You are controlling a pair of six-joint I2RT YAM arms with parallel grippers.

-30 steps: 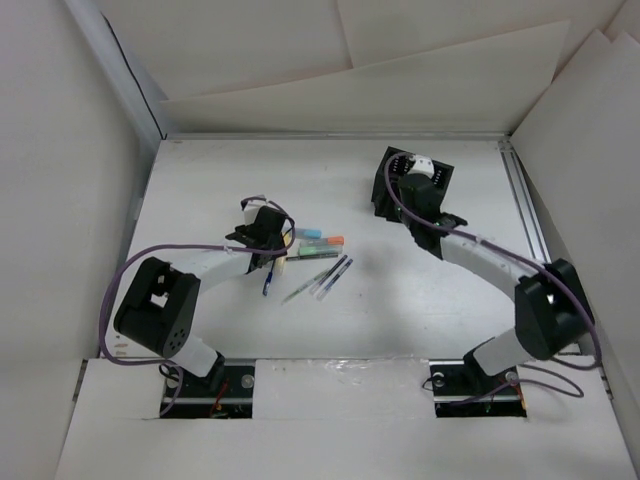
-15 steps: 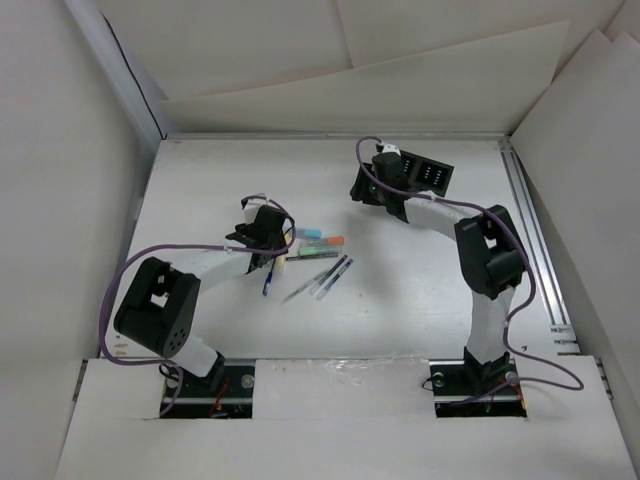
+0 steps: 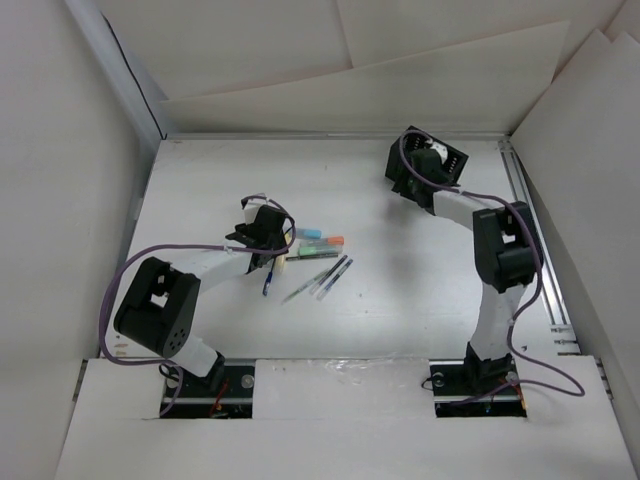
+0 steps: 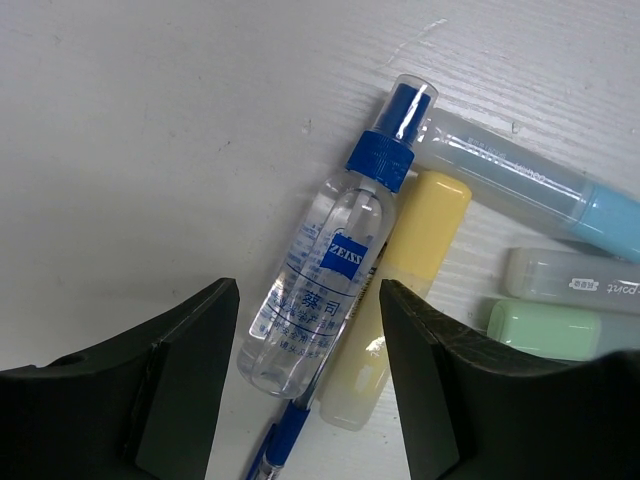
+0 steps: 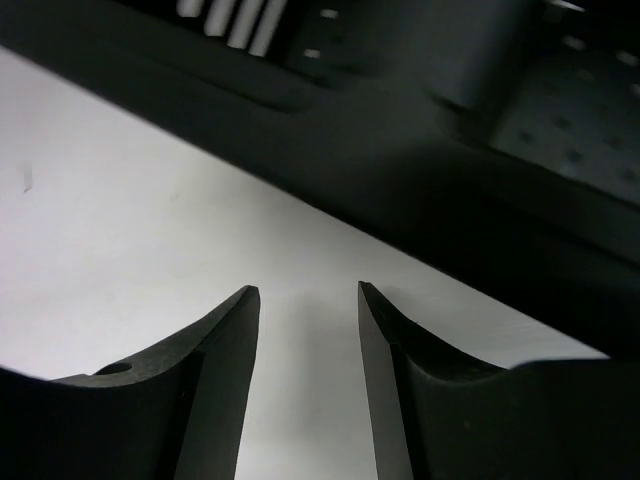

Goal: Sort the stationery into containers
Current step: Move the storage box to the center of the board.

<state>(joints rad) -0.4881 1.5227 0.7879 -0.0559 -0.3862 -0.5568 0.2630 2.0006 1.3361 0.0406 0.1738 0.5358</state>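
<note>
On the left half of the white bench (image 3: pixel 210 180) the stationery lies in a small loose group, directly under the left tool (image 3: pixel 265 228). In the left wrist view this tool (image 4: pixel 308 290) is spread wide, one black matte finger on each side of a spray bottle (image 4: pixel 335 250). The bottle is of clear smooth plastic, round, with a blue nozzle and a blue label. It is hard to say if the fingers touch it. Beside the bottle, touching it, lies a yellow marker (image 4: pixel 412 265) with rounded ends, and a blue pen (image 4: pixel 280 450) comes out from below the bottle. To the right are a frosted marker with light blue body (image 4: pixel 530 180), a pale grey marker (image 4: pixel 570 275) and a pale green marker (image 4: pixel 560 330), all with a milky, half-transparent surface. In the top view, two clear pens with dark caps (image 3: pixel 335 274) lie side by side, slanted, just right of the group.

The organiser box (image 3: pixel 452 160) stands at the far right of the bench, well apart from the pens. The right tool (image 3: pixel 425 168) is above its near edge. From the right wrist, the box (image 5: pixel 420 130) is dark hard plastic with ribs and a dotted floor. The right tool (image 5: pixel 305 295) is spread and grips nothing, over bare bench.

The bench surface is white with a fine grain. White boards (image 3: pixel 450 70) close the space on three sides, and a metal rail (image 3: pixel 530 230) runs along the right edge.
</note>
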